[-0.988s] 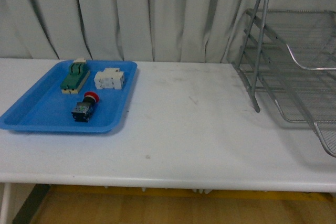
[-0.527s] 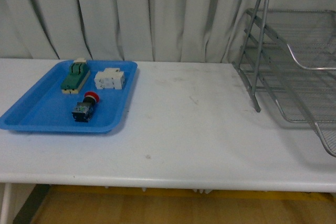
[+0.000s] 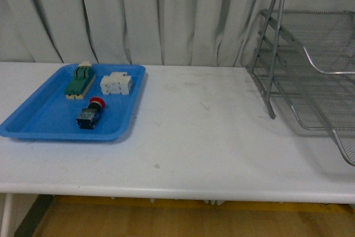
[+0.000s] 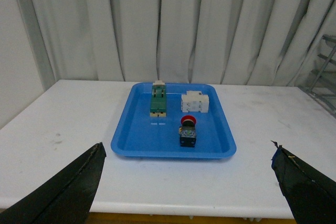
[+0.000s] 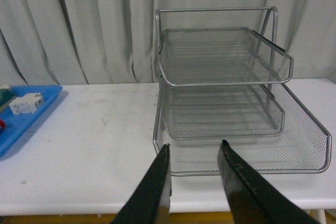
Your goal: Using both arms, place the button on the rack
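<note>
The button (image 3: 91, 112), red cap on a dark body, lies in the blue tray (image 3: 33, 120) at the table's left; the left wrist view shows the button (image 4: 188, 130) well ahead of my left gripper (image 4: 186, 153), whose fingers (image 4: 68, 192) stand wide open and empty. The silver wire rack (image 3: 310, 65) stands at the right end. In the right wrist view the rack (image 5: 231, 103) faces my right gripper (image 5: 194, 148), open with nothing between its fingers (image 5: 152, 192), near the rack's lowest tier. Neither arm shows in the front view.
A green-and-cream block (image 3: 79, 80) and a white blocky part (image 3: 116, 84) share the blue tray behind the button. Pale curtains (image 3: 138, 15) hang behind the white table (image 3: 205, 131). The table's front edge runs close below both grippers.
</note>
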You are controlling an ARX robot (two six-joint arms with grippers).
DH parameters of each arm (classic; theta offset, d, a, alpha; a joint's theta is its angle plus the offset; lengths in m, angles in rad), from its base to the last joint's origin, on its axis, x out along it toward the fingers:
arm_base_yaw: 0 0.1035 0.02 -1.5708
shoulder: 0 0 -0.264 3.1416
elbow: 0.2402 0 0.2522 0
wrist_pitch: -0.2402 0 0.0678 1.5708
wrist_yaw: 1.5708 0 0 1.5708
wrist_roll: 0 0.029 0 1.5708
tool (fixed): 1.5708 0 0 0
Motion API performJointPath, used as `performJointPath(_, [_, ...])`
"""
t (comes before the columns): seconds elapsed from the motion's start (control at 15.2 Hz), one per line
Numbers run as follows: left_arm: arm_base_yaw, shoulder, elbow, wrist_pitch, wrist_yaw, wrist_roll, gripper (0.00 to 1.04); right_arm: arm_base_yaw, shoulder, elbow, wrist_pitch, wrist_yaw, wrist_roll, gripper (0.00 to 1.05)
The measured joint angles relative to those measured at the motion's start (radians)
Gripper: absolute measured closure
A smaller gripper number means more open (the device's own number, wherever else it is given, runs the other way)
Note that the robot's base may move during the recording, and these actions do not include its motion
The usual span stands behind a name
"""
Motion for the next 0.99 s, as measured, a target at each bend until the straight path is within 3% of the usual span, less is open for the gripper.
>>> performJointPath(0.33, [0.000,0.000,0.000,0.000,0.000,0.000,0.07,0.000,0.000,0.000,0.000,0.000,0.000,0.27])
performJointPath(0.46, [-0.083,0.171,0.123,-0.270,-0.205,-0.134,0.07,0.000,0.000,0.000,0.000,0.001,0.001,0.07])
performJointPath(0.53, [-0.038,0.375,0.236,-0.271,-0.238,-0.246,0.07,0.000,0.000,0.000,0.002,-0.001,0.000,0.07])
performJointPath(0.66, [0.101,0.613,0.370,-0.049,-0.151,-0.274,0.07,0.000,0.000,0.000,0.000,0.000,0.000,0.06])
performJointPath(0.86, [0.116,1.117,0.644,0.228,-0.021,-0.222,0.07,0.000,0.000,0.000,0.000,0.000,0.000,0.06])
performJointPath(0.99, [0.100,1.442,0.857,0.185,-0.004,-0.174,0.07,0.000,0.000,0.000,0.000,0.000,0.000,0.06])
